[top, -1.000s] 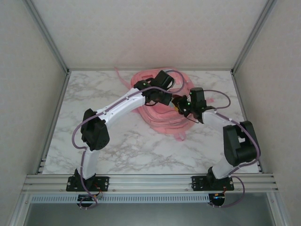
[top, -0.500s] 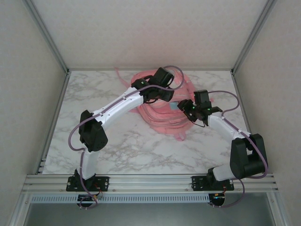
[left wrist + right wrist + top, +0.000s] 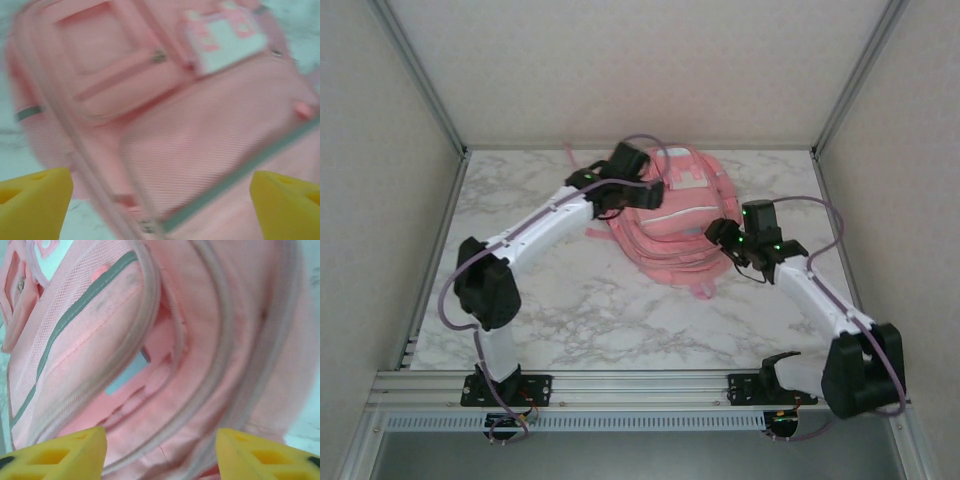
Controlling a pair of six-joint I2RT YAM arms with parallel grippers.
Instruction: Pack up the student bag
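The student bag [image 3: 682, 222] is a large pink backpack lying on the marble table at the back centre, front side up, with a white patch [image 3: 225, 40] and a zipped front pocket [image 3: 115, 75]. My left gripper [image 3: 642, 190] hovers over the bag's left side. Its yellow fingertips [image 3: 30, 200] stand far apart and open, with only the bag [image 3: 200, 125] below them. My right gripper [image 3: 720, 235] sits at the bag's right edge, open, with nothing between its fingers [image 3: 55, 455]. It faces the bag's gaping mouth [image 3: 210, 315], where something light blue [image 3: 122, 375] shows inside.
The marble table [image 3: 570, 300] is bounded by side walls and aluminium posts [image 3: 440, 120]. A pink strap [image 3: 578, 165] trails from the bag toward the back left. The frame rail [image 3: 640, 385] runs along the near edge by the arm bases.
Both grippers have opened and pulled off the bag, the left arm swinging left and the right arm drawing back to the right. The bag has settled flatter, with its front now showing.
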